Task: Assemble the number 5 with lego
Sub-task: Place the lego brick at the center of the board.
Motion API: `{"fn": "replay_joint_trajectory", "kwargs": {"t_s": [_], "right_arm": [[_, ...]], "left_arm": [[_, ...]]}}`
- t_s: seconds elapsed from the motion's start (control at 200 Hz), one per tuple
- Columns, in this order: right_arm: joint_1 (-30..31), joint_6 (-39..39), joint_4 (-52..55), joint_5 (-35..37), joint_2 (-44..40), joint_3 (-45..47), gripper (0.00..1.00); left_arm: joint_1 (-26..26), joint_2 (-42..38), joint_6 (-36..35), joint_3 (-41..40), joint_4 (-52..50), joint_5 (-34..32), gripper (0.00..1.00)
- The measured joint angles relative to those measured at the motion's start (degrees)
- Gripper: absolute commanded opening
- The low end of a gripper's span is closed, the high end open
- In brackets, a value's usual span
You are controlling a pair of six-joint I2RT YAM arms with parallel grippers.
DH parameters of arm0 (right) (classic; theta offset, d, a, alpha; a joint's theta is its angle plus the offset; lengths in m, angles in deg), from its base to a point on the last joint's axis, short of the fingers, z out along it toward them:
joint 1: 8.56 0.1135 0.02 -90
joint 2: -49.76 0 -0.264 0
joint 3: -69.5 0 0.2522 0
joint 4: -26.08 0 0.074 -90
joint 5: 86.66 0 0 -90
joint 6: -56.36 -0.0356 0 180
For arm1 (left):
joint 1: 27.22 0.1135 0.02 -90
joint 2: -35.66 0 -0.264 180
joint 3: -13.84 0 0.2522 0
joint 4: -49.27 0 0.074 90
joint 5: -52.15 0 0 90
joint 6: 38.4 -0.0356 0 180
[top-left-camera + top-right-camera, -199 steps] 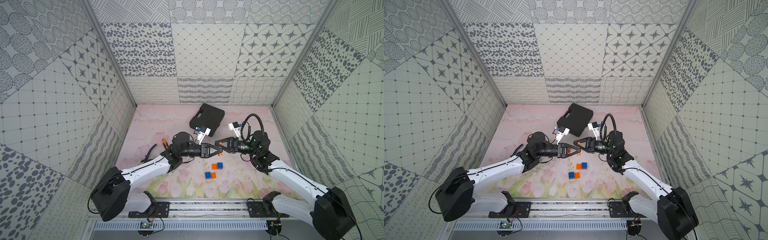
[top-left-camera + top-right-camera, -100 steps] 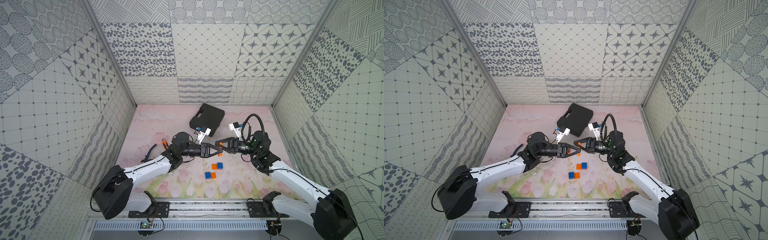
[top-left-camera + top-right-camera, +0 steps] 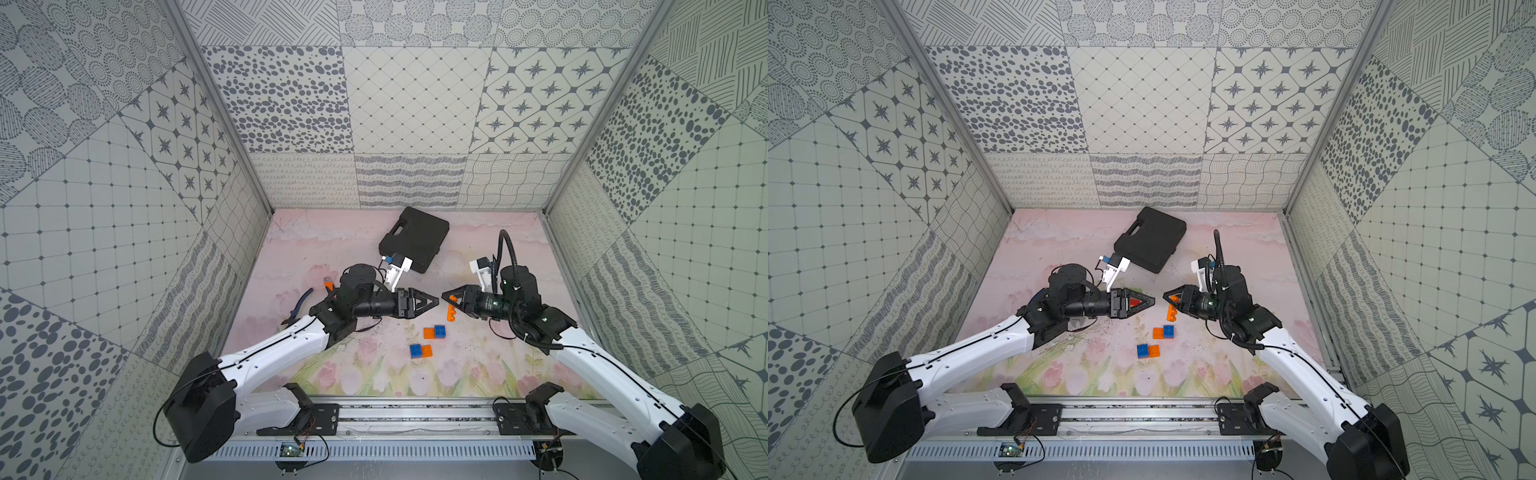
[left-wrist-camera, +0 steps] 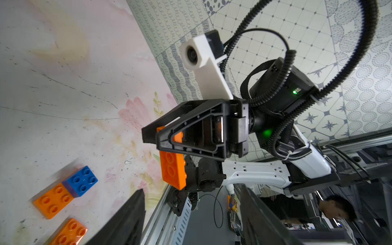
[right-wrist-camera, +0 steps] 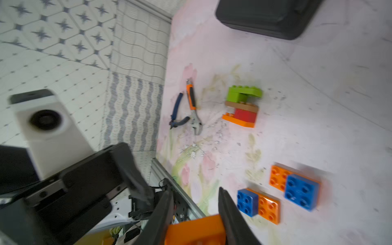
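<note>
Left wrist view looks straight at the right gripper point(image 4: 152, 135), which pinches a long orange brick point(image 4: 172, 169) by one end. The rest of the brick hangs out of the jaws toward the lower edge of the frame, studded face to the lens. Along the bottom of that frame the left gripper point(image 3: 434, 300) shows its own fingers point(image 4: 127, 218) spread, with nothing between them. In both top views the two grippers point tip to tip at mid-frame, apart, and the brick's long axis points down at the mat point(image 3: 332, 241). Just below the brick in frame lies a blue-and-orange pair point(image 3: 434, 331), and lower left of it a second pair point(image 3: 420, 350). Right wrist view finds the stack point(image 5: 241, 106) of green, brown, red and orange lying at mid-frame, just right of the pliers point(image 5: 191, 106). From above, the left gripper covers most of it. By my reckoning the stack lies leftward of the brick, past the left gripper. That makes the left arm nearer the stack and the right arm nearer the pairs. The hanging brick would need turning level before it joins either.
</note>
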Motion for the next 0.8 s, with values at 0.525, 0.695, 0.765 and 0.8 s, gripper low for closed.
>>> {"fn": "replay_joint_trajectory", "kwargs": {"t_s": [0.525,0.695,0.765,0.8], "right_arm": [[6.84,5.09,22.69,24.41,16.00,0.17,0.30],[8.48,5.84,22.71,27.10,21.57,-0.37,0.32],[8.74,5.84,22.75,28.35,23.47,-0.96,0.32],[8.87,5.84,22.73,29.05,24.41,-1.27,0.34]], "left_arm": [[-1.18,-9.53,-10.82,0.55,-18.97,-18.62,0.75],[-1.18,-10.78,-12.09,0.55,-21.81,-21.24,0.75],[-1.20,-11.26,-12.28,0.55,-22.64,-21.90,0.75],[-1.20,-11.45,-12.41,0.55,-22.99,-22.40,0.75]]}}
